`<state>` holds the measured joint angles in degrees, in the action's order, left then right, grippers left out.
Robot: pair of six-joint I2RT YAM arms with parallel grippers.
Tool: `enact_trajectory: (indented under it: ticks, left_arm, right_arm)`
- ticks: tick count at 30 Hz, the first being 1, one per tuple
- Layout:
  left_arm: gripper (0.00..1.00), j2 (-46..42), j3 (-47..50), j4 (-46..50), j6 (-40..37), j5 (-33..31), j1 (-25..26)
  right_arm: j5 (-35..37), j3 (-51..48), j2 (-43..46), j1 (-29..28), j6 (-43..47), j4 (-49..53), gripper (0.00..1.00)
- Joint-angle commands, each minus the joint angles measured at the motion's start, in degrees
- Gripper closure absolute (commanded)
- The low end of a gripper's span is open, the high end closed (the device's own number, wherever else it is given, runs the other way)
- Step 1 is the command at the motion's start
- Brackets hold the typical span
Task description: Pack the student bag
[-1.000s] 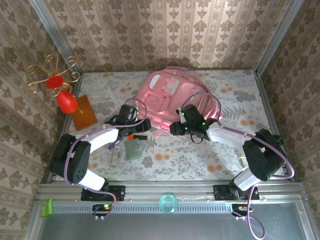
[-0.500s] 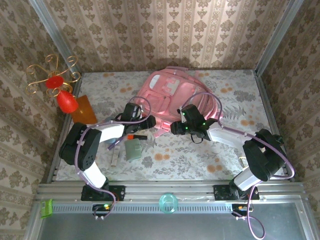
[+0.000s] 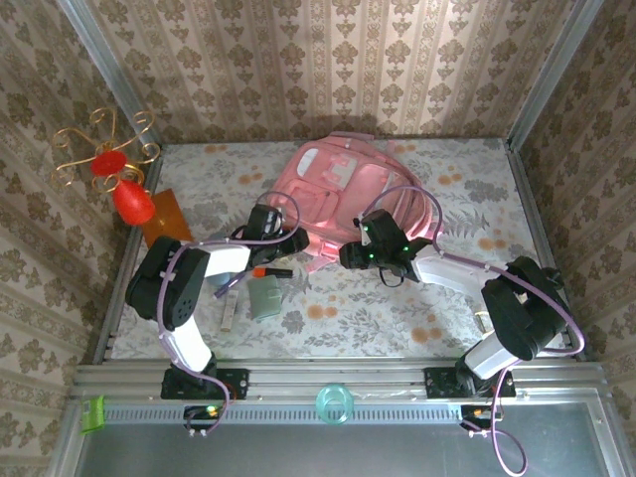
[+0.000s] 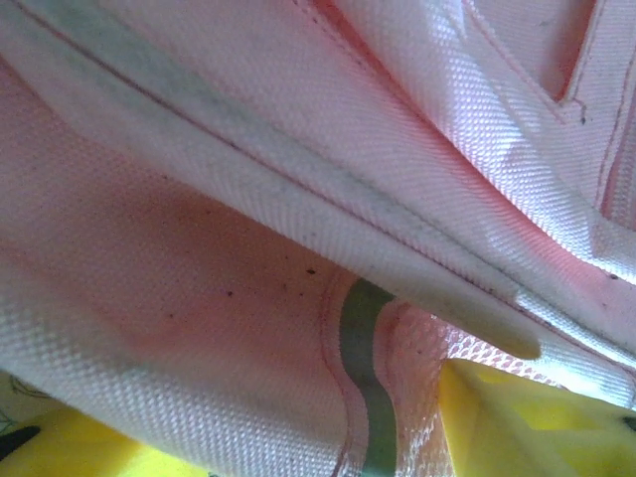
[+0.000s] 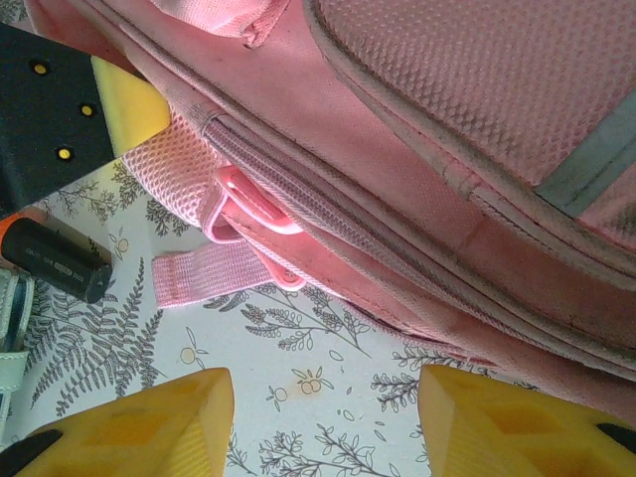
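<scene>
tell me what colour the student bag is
Pink student bag, best seen in the top external view.

There was one student bag (image 3: 343,189), two grippers, the left gripper (image 3: 295,241) and right gripper (image 3: 348,256), one marker (image 3: 271,270) just beside the left, one grey-green pad (image 3: 264,297) near it, one pale strip (image 3: 229,316), one orange board (image 3: 167,221).

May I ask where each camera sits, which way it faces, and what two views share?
Top: above and behind the arms, looking down on the table and pink bag; both arms show, left gripper and right gripper at the bag's near edge.
Left wrist: close against bag fabric; yellow fingers at the bottom.
Right wrist: low, facing the bag's edge; open yellow fingers at the bottom.
Shared: top and right wrist both show the marker.
</scene>
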<state>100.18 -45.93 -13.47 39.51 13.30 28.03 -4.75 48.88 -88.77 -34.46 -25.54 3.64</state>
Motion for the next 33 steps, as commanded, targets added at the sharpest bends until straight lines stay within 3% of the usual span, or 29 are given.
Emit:
enact_trajectory:
  ticks: [1,6,15,23,33]
  left_arm:
    - [0.44,4.35,-1.94,-5.69,1.52,2.02,1.13]
    - [0.61,4.72,-3.08,-6.91,2.0,2.87,1.92]
    - [0.99,-1.62,-3.33,-5.09,1.58,5.69,3.42]
    - [1.0,-6.76,-5.61,0.13,1.91,10.88,3.48]
    - [1.0,-7.96,-6.26,1.56,1.29,11.63,3.52]
  right_arm:
    - [-0.82,-1.15,0.75,-0.61,-0.47,-1.65,0.47]
    - [-0.96,-2.82,1.93,-2.27,2.32,-4.27,0.46]
    - [0.31,-6.05,1.27,-5.27,6.03,-12.49,0.47]
    - [3.12,-8.51,-2.69,-5.18,7.23,-21.33,0.52]
    - [9.78,-12.11,-9.81,-5.75,6.62,-40.66,0.54]
